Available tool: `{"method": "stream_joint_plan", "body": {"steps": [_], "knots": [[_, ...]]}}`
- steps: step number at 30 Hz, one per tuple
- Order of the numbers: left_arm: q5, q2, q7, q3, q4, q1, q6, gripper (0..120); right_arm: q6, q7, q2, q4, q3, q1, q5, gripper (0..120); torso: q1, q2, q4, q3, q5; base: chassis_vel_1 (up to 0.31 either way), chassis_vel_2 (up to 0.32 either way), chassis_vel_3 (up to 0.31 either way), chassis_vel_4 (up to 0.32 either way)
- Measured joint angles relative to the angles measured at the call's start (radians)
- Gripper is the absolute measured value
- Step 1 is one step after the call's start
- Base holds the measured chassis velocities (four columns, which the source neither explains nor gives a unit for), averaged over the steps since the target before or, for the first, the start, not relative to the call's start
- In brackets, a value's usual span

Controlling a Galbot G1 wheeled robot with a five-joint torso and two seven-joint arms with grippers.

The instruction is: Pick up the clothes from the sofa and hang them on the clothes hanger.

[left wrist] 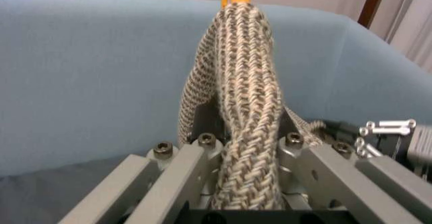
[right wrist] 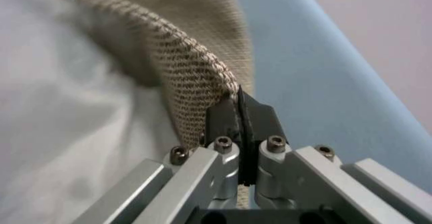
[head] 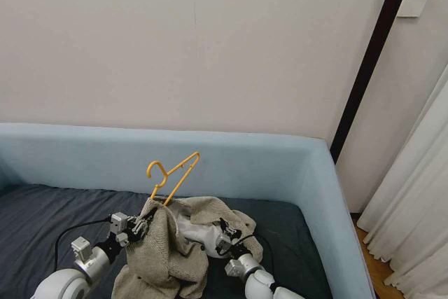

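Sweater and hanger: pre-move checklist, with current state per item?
1. Left gripper clamped on sweater: ok, thick fold between the fingers.
2. Right gripper pinching the sweater's edge: ok, but a thin bite.
3. Hanger in the sweater: ok, hook and one arm stick out.
4. Hanger's other arm seated: cannot tell, the knit covers it.
5. Sweater lifted off sofa: not ok, its lower part lies on the cushion.

Lit softly and evenly in the head view; bright on the wall (head: 210,47), without glare or hard shadows. Looked sharp there across the sofa (head: 231,159) and the sweater (head: 168,243). Softened in the left wrist view, with the sofa back out of focus behind the crisper knit. Blurred most in the right wrist view: pale cloth (right wrist: 60,107) smeared, a dark shadow in the sweater's fold.
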Motion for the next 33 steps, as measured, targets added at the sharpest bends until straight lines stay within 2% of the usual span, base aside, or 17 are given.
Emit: {"method": "stream_joint_plan", "body": {"steps": [2,6,7,10,11,13,15,19,20,21,25,33], "knots": [[-0.004,-0.001,0.002,0.0,0.001,0.0,-0.003,8,0.003,-0.003,-0.006,0.023,0.014,0.0,0.043,0,0.0,0.0,0.0,0.0,-0.0001,0.0,0.0,0.0,0.0],[-0.049,-0.007,0.029,0.005,-0.003,-0.008,-0.031,8,0.009,-0.046,-0.043,0.118,0.093,0.02,0.289,0,0.0,0.0,0.0,0.0,-0.0001,0.0,0.0,0.0,0.0],[-0.049,-0.007,0.029,0.005,-0.003,-0.008,-0.031,8,0.009,-0.046,-0.043,0.118,0.093,0.02,0.289,0,0.0,0.0,0.0,0.0,-0.0001,0.0,0.0,0.0,0.0],[-0.097,-0.008,0.09,0.013,-0.011,-0.013,-0.06,8,0.007,-0.119,-0.07,0.156,0.139,0.039,0.477,0,0.0,0.0,-0.0001,0.0,0.0,0.0,0.0,0.0,0.0],[-0.097,-0.008,0.09,0.013,-0.011,-0.013,-0.06,8,0.007,-0.119,-0.07,0.156,0.139,0.039,0.477,0,0.0,0.0,-0.0001,0.0,0.0,0.0,0.0,0.0,0.0],[-0.122,-0.008,0.141,0.021,-0.012,-0.02,-0.08,8,0.01,-0.183,-0.08,0.171,0.179,0.049,0.594,0,0.0,0.0,0.0,0.0,0.0,0.0,0.0,0.0,0.0],[-0.13,-0.007,0.158,0.024,-0.012,-0.022,-0.086,8,0.011,-0.196,-0.081,0.174,0.189,0.051,0.619,0,0.0,0.0,0.0,0.0,0.0001,0.0,0.0,0.0,0.0],[-0.151,0.001,0.322,0.027,0.012,-0.039,-0.119,8,0.005,-0.276,-0.089,0.205,0.255,0.065,0.81,0,0.0,0.0,0.0,0.0,0.0001,0.0,0.0,0.0,0.0],[-0.151,0.001,0.322,0.027,0.012,-0.039,-0.119,8,0.005,-0.276,-0.089,0.205,0.255,0.065,0.81,0,0.0,0.0,0.0,0.0,0.0001,0.0,0.0,0.0,0.0],[-0.15,0.003,0.375,0.027,0.024,-0.044,-0.127,8,-0.004,-0.299,-0.091,0.212,0.274,0.071,0.862,0,0.0,0.0,0.0,0.0,0.0001,0.0,0.0,0.0,0.0],[-0.121,0.01,0.457,0.026,0.046,-0.05,-0.131,8,-0.02,-0.349,-0.1,0.222,0.317,0.082,0.942,0,0.0,0.0,0.0,0.0,0.0,0.0,0.0,0.0,0.0],[-0.002,0.029,0.476,0.044,0.09,-0.096,-0.128,8,0.003,-0.439,-0.109,0.249,0.358,0.084,0.954,0,0.0,0.0,0.0,0.0,0.0,0.0,0.0,0.0,0.0]]}}
